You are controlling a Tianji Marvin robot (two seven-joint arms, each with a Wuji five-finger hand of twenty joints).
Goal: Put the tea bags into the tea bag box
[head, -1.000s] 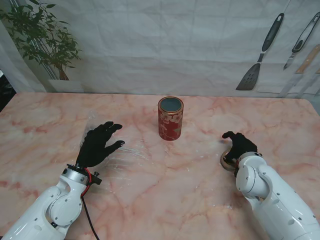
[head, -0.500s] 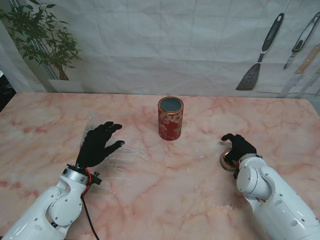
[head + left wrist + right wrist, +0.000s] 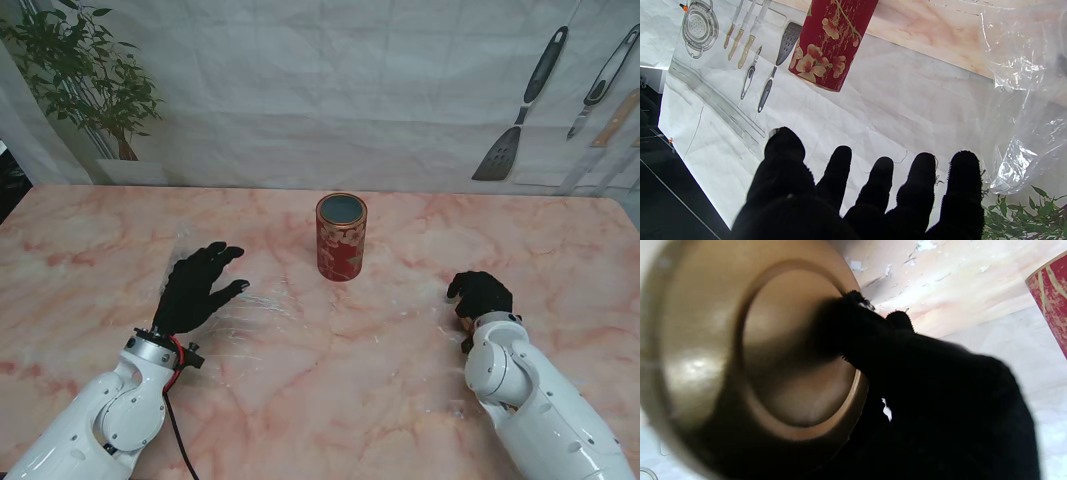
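We see the tea bag box [image 3: 342, 237], a red cylindrical tin with gold blossom print, standing upright near the middle of the bench [image 3: 400, 380], its long axis vertical and its open mouth facing up. Its inside looks dark and bluish from the stand view; we cannot tell whether anything lies in it.

Our left hand [image 3: 198, 287] lies at about 8 o'clock from the tin, well apart from it, palm down with the fingers [image 3: 925, 186] spread and nothing in its grasp. It rests over a sheet of clear crinkled plastic [image 3: 255, 305], which spreads toward the bench's middle; in the left wrist view the plastic [image 3: 1023, 83] bunches up just beside the little finger. We cannot make out any tea bags in or under it.

Our right hand [image 3: 478, 297] sits at about 4 o'clock from the tin, also well apart, its fingers curled. The right wrist view shows it clasping a round gold lid [image 3: 753, 356], seen from its hollow side, with one finger [image 3: 846, 326] pressed inside the rim. From the stand view the lid is hidden under the hand.

Nothing stands between either hand and the tin. At 12 o'clock, past the bench's far edge, a printed backdrop shows a spatula [image 3: 515, 120] and knives, and a potted plant [image 3: 85, 85] stands at 10 o'clock.
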